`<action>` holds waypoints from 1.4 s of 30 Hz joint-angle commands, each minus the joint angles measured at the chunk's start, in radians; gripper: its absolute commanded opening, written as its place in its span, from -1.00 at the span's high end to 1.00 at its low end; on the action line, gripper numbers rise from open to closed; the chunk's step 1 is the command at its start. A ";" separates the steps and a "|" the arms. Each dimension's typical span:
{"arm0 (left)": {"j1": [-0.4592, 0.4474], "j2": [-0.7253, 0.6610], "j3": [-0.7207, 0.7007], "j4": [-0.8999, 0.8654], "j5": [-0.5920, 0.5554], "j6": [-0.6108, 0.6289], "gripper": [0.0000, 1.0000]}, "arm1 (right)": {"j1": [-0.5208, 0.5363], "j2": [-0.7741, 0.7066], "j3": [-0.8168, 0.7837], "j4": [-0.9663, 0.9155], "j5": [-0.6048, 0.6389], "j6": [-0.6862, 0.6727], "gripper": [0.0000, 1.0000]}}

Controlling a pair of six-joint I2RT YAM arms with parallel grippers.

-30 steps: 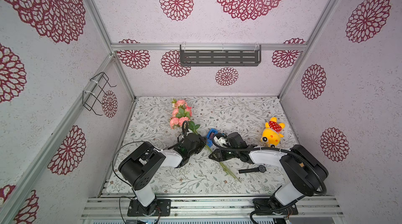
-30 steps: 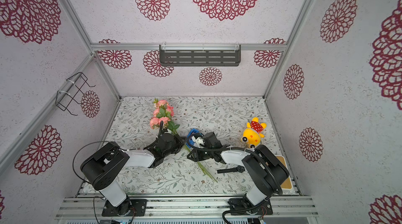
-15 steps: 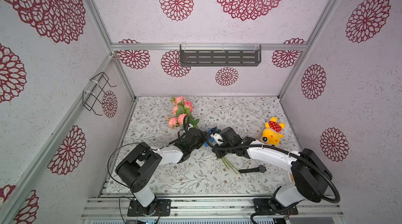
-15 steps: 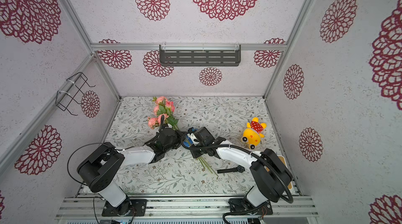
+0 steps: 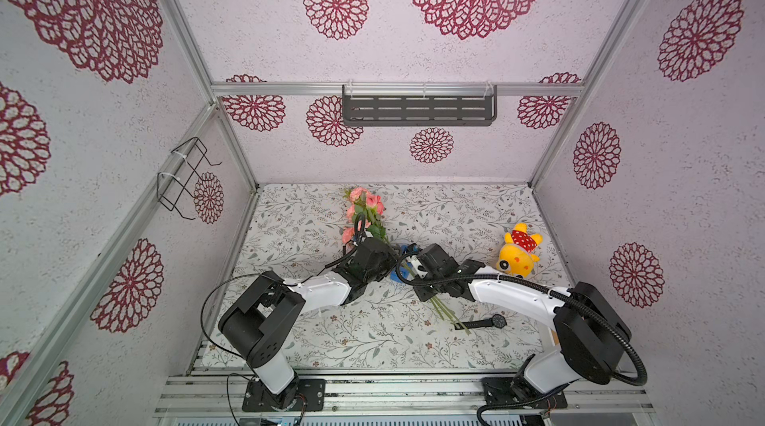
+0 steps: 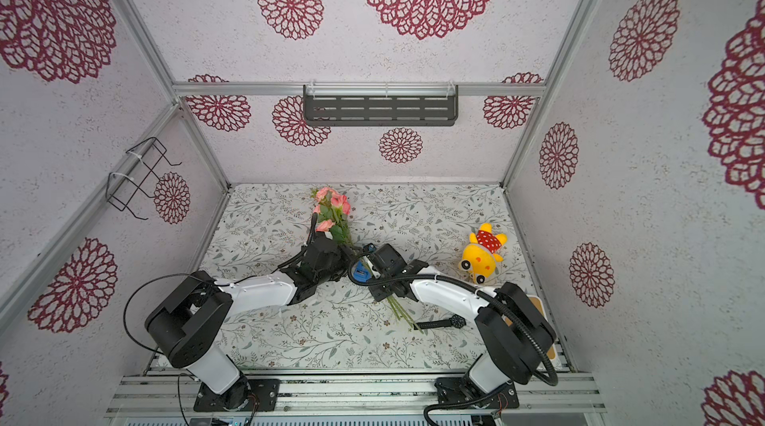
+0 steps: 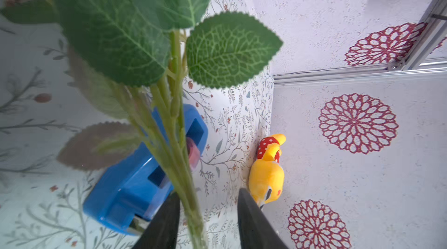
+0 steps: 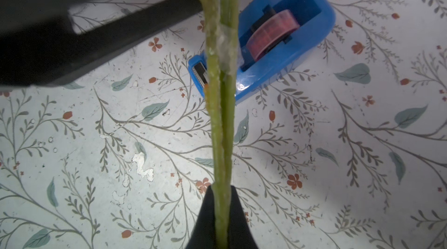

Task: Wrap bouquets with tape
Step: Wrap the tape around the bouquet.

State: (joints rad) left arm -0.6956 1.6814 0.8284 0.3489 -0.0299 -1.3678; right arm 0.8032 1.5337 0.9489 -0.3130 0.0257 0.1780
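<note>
The bouquet lies across the table in both top views, pink blooms (image 5: 364,204) to the back and stem ends (image 5: 445,312) to the front. My right gripper (image 8: 221,188) is shut on the green stems (image 8: 221,139). A band of clear tape (image 8: 226,42) circles the stems further up. My left gripper (image 7: 208,193) is open. The stems (image 7: 191,201) run between its fingers, close to one of them and clear of the other. The blue tape dispenser (image 8: 302,49) with its reddish roll stands on the cloth under the stems, between both wrists (image 5: 403,270).
A yellow plush toy (image 5: 517,256) sits at the right side of the table. A black wristwatch (image 5: 488,322) lies near the stem ends. A grey shelf (image 5: 418,109) hangs on the back wall and a wire basket (image 5: 182,177) on the left wall.
My left gripper has opened off the stems. My right gripper has shut on the stems and shifted a little to the left and back with them.
</note>
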 commanded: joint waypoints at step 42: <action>-0.031 -0.005 -0.037 0.082 0.022 -0.077 1.00 | -0.123 0.013 -0.191 0.464 -0.582 0.258 -0.09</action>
State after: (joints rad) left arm -0.7322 1.7164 0.7986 0.3225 0.0090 -1.4738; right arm 0.6979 1.5253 0.7567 0.0257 -0.3893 0.3611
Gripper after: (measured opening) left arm 0.108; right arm 0.548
